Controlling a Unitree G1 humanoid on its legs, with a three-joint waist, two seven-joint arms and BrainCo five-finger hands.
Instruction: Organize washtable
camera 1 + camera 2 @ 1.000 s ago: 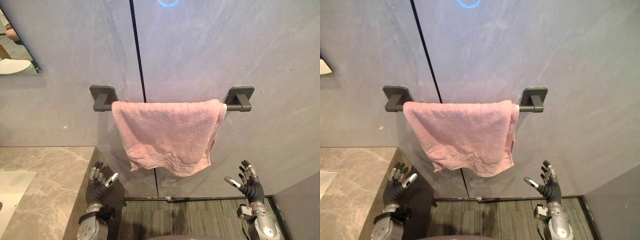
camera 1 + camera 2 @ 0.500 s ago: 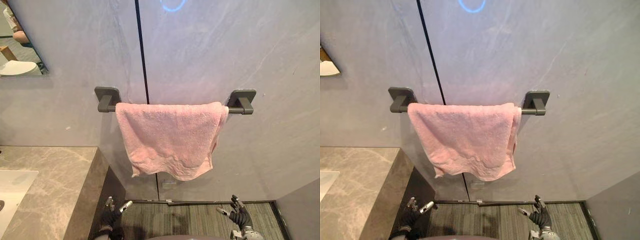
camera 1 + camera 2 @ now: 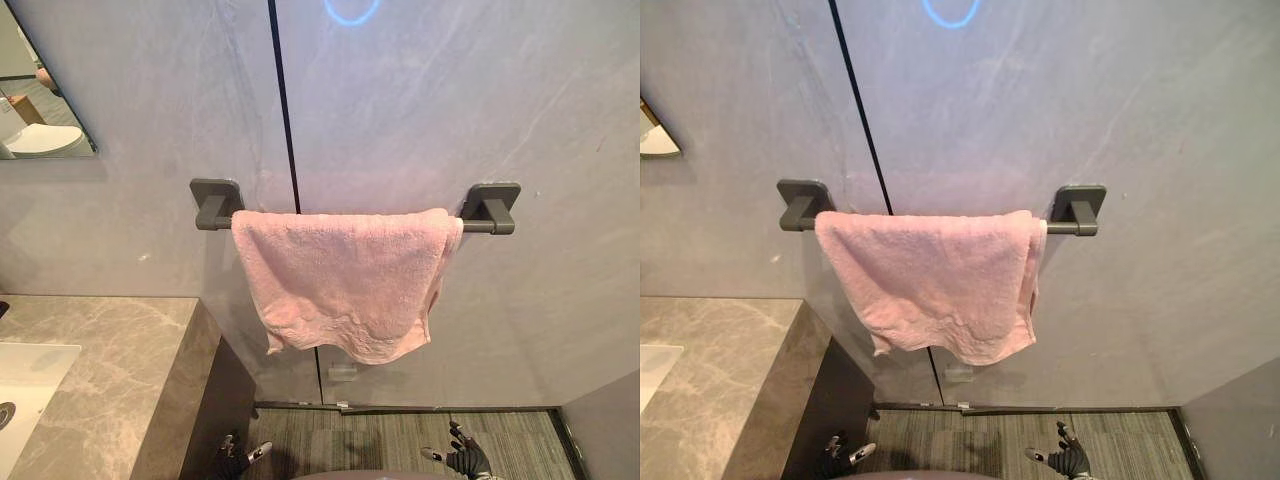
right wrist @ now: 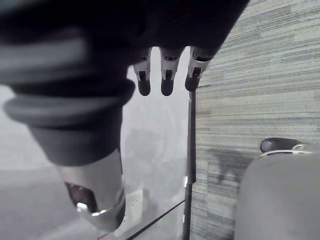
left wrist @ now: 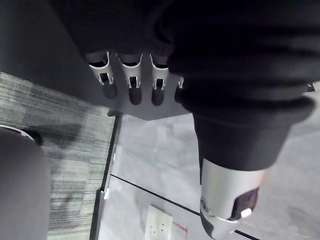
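Your head pair faces the wall (image 3: pixel 450 100) and towel rail (image 3: pixel 492 203) squarely; both wrist cameras look, seemingly, down at carpet (image 4: pixel 250 75).

it was a bathroom: a pink towel (image 3: pixel 345 280) hung over a dark towel rail (image 3: pixel 213 205) fixed to a grey stone-look wall (image 3: pixel 450 100). a marble counter (image 3: pixel 120 360) with a white sink (image 3: pixel 30 385) set in it stood at the left, under a mirror (image 3: pixel 40 110).

- Grey stone wall (image 3: pixel 450 120), split by a black vertical seam (image 3: pixel 285 130).
- Blue ring of light (image 3: pixel 350 10), high on the wall.
- Mirror (image 3: pixel 40 110), one corner, upper left.
- Dark grey rail (image 3: pixel 478 226) on two square brackets.
- White socket plate (image 3: pixel 342 372), low on the wall.
- Striped grey carpet floor (image 3: pixel 380 440).
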